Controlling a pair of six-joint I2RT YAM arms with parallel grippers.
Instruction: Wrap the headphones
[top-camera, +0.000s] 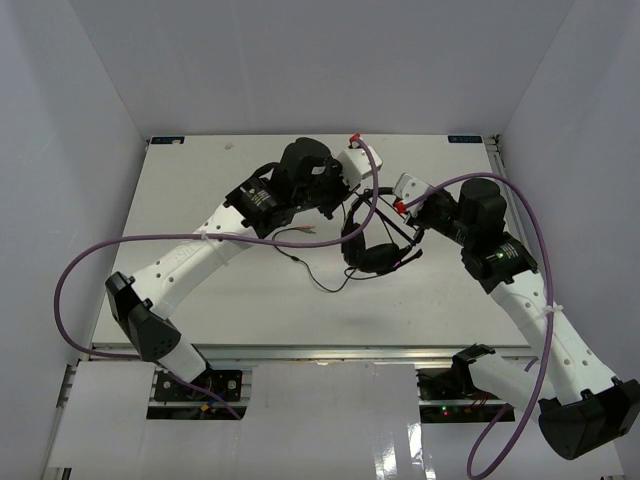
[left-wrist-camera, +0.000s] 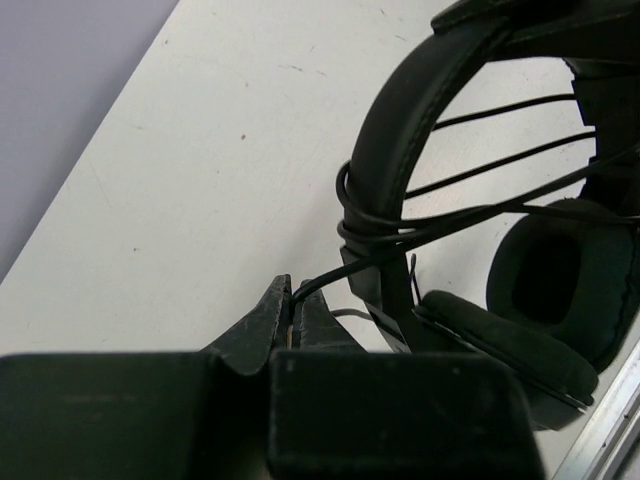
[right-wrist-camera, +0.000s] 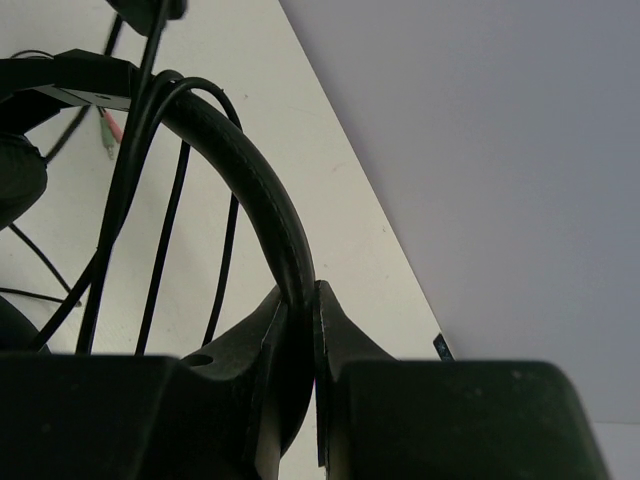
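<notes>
Left claw (left-wrist-camera: 296, 300) is pressed together with the thin black cord (left-wrist-camera: 322, 277) nipped right at its tips, so it's pinching the cord and nothing else. Follow the cord out from there and it runs a short way up to the headband (left-wrist-camera: 415, 120). A few turns sit bunched around one side of the band just above the earcups (left-wrist-camera: 560, 285), and a couple more strands cross the open arch.

Right claw (right-wrist-camera: 300, 297) is clamped on the headband itself, with the band running down between its two fingers. My guess is that arm is the holder while the left one does the winding.

The headphones (top-camera: 372, 245) sit between the two arms, roughly mid-desk and a bit to the right. From overhead they look held up off the surface rather than lying flat, but I can't say for sure. The earcups are close together at the bottom of the band.

Progress-wise I'd call it partway. Some loops are on, but a good length of loose tail (top-camera: 327, 289) lies in a squiggle on the desk (top-camera: 200, 180). The little coloured plugs (right-wrist-camera: 107, 138) are lying out there free too. What's left, as far as I can tell, is winding the rest of that slack round the band and tucking the plug end in.
</notes>
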